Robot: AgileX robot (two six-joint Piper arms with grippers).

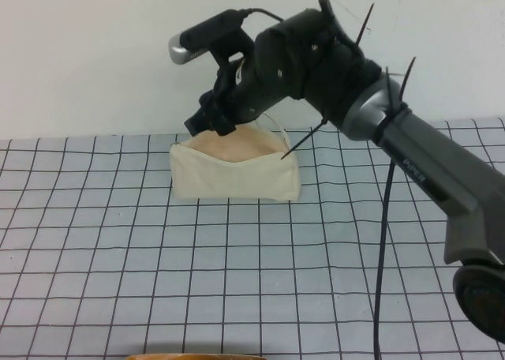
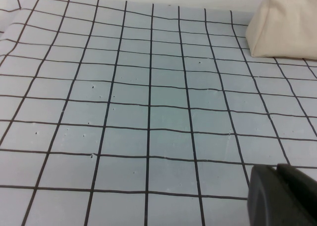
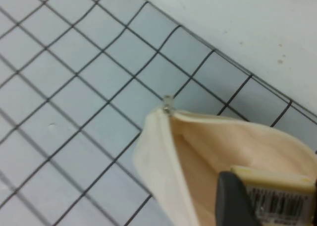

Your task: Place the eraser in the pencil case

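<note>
The right gripper [image 1: 215, 117] hung at upper centre of the high view, directly over the mouth of the pencil case [image 1: 233, 174], which sat open-topped on the gridded mat [image 1: 237, 281]. In the right wrist view the eraser [image 3: 277, 194] appeared at lower right, pinched against a dark finger [image 3: 233, 196] and poised above the pinkish lining — the jaws stood closed down to the block's width, with the block in hold and not yet released.

The left gripper [image 2: 282, 198] showed only as a dark corner at lower right of the left wrist view, low over bare mat and well apart from the pouch; whether it stood open or closed could not be told.

Handling, as judged: the eraser looked small, light and firm, somewhat grippy, not fragile — a pinch across its flanks, as held, seemed adequate. The pouch looked soft and slack; its walls might fold or shift if nudged, so any hold would best be taken at the zipper edge [image 3: 167, 107].

Count: one eraser, one pencil case, two grippers. A tan rim [image 1: 197, 357] of something unidentified showed at the bottom edge of the high view.
</note>
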